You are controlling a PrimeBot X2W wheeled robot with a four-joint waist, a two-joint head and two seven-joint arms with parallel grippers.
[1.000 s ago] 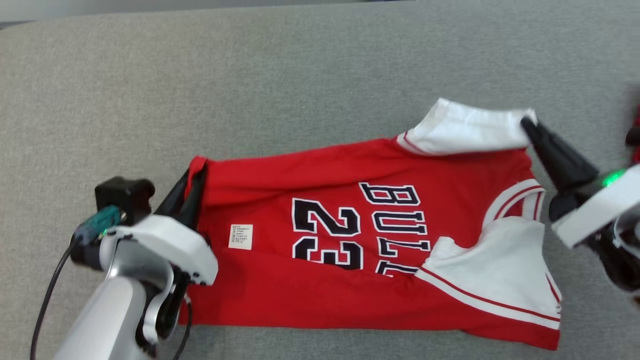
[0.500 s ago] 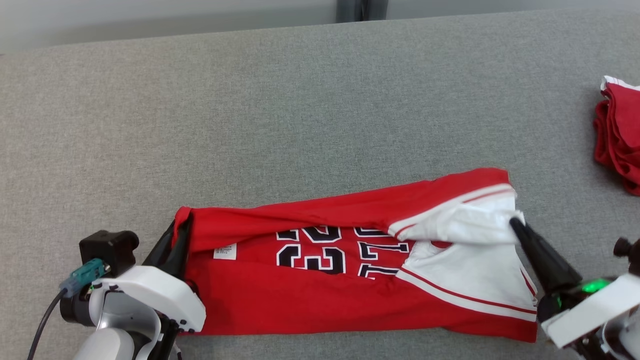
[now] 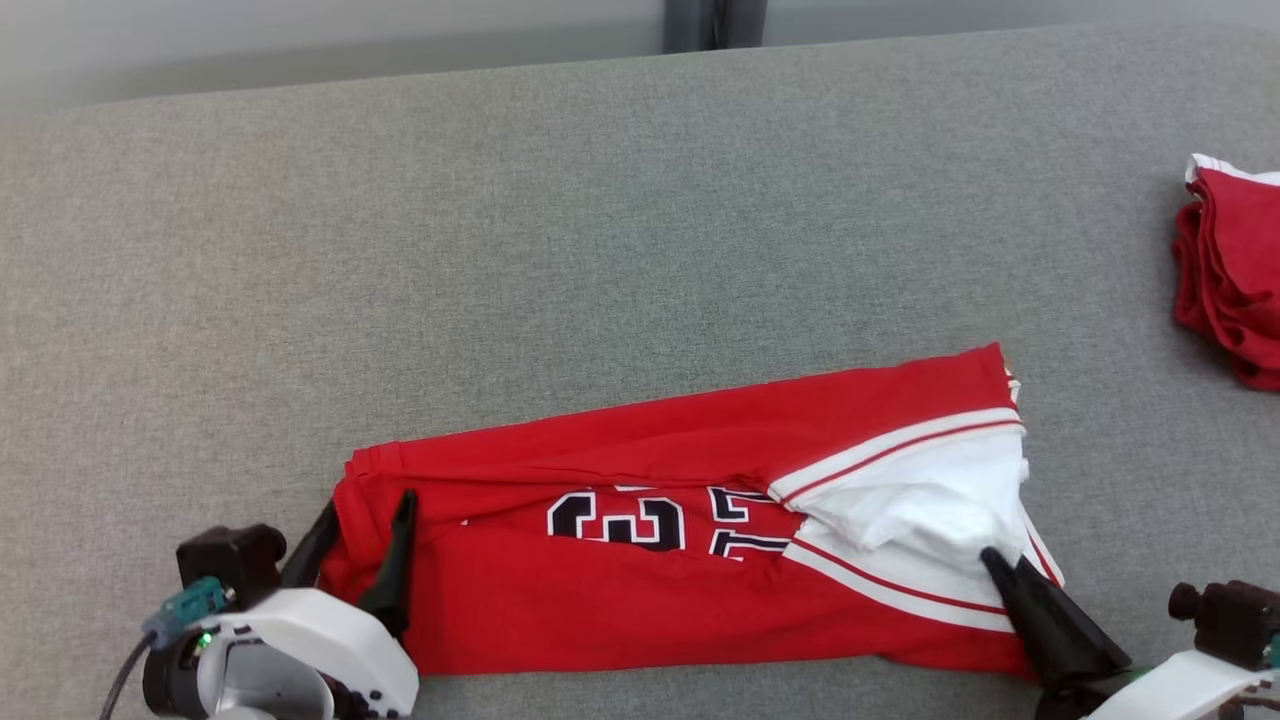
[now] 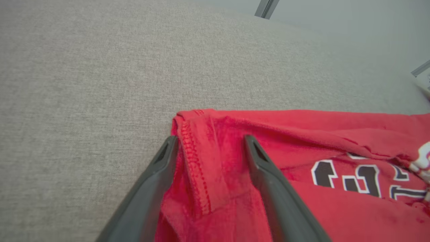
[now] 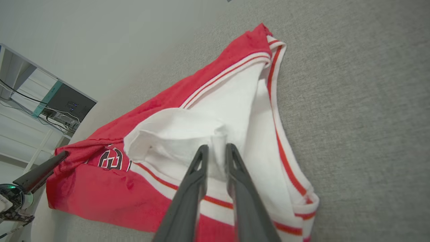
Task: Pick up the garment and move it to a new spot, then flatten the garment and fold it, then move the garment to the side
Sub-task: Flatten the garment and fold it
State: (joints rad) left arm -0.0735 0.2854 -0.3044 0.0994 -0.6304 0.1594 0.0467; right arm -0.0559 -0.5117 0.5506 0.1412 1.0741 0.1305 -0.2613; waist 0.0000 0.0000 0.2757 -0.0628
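Observation:
The garment [image 3: 650, 610], a red jersey with white trim and black lettering, lies folded lengthwise near the front of the grey table [image 3: 600, 250]. My left gripper [image 3: 367, 503] is open at the garment's left end, one finger on each side of the red hem [image 4: 198, 161], which lies loose between them. My right gripper [image 3: 990, 553] is at the garment's right end. In the right wrist view its fingers [image 5: 217, 146] stand nearly together with a raised fold of the white fabric [image 5: 188, 131] pinched between them.
A pile of other red clothes [image 3: 1230, 290] sits at the table's right edge. The table's far edge runs along the top of the head view, with a dark post [image 3: 715, 20] behind it. Bare grey cloth stretches beyond the garment.
The head camera has shifted. Both grippers brought the garment's far edge toward the front, folding it over. The left gripper has opened and let go of the hem.

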